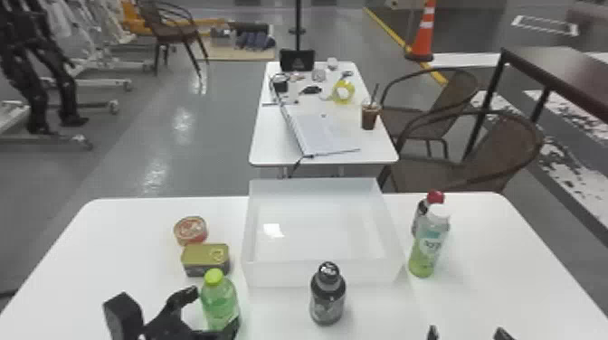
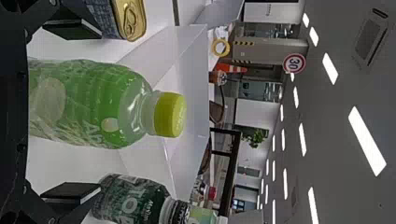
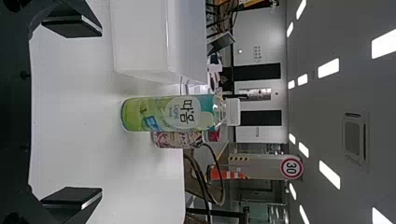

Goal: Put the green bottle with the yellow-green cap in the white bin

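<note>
while left gripper gapes, green bottle between jaws

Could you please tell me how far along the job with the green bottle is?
Lined up: the left gripper has its open fingers on either side of the green bottle. In hand: nothing yet, as gaps separate fingers and bottle. Left: closing, lifting, carrying and placing, since the bottle stands outside the white bin.
</note>
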